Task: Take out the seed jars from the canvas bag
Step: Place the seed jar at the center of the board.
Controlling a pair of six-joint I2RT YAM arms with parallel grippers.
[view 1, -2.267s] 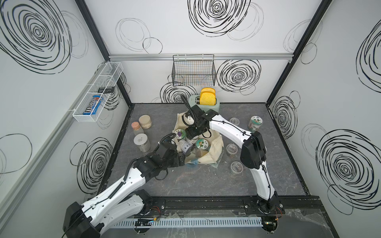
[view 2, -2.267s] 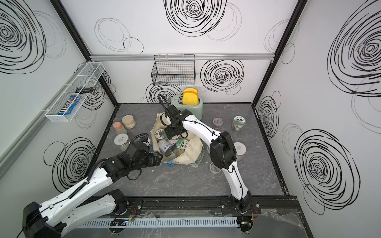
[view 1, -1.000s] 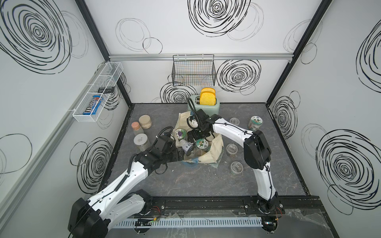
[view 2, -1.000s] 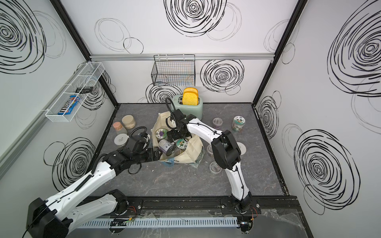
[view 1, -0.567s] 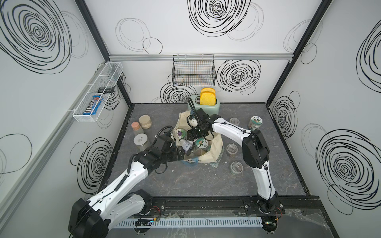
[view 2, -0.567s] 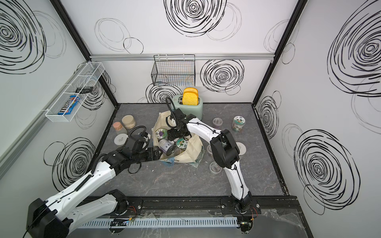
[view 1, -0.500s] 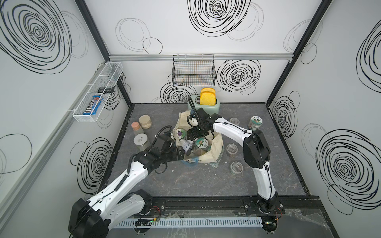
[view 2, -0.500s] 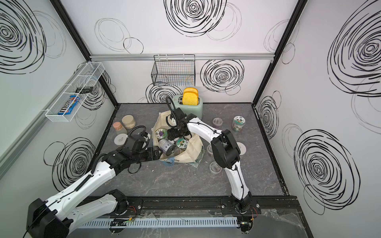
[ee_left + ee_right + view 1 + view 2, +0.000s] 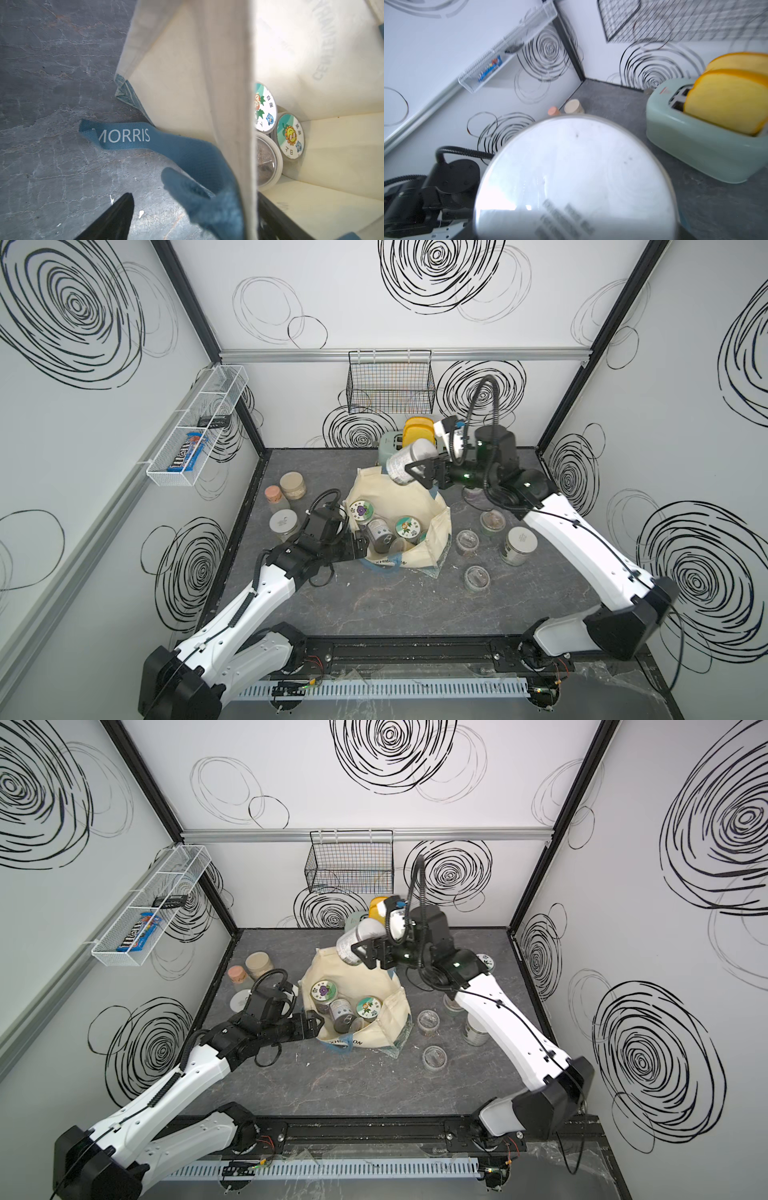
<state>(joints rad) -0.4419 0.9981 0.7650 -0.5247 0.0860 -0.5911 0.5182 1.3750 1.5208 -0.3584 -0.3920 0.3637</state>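
1. Right gripper clamps a tilted seed jar above the canvas bag, near the toaster; a slip drops it back in.
2. Left gripper gapes astride the bag's rim; unheld, canvas may slump over remaining jars.

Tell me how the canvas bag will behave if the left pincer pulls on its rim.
Likely floppy: the canvas bag sags and creases, and its rim hangs loosely within the left pincer. It probably folds rather than slides, since the seed jars inside weigh down its base. A hard tug might tip those jars.
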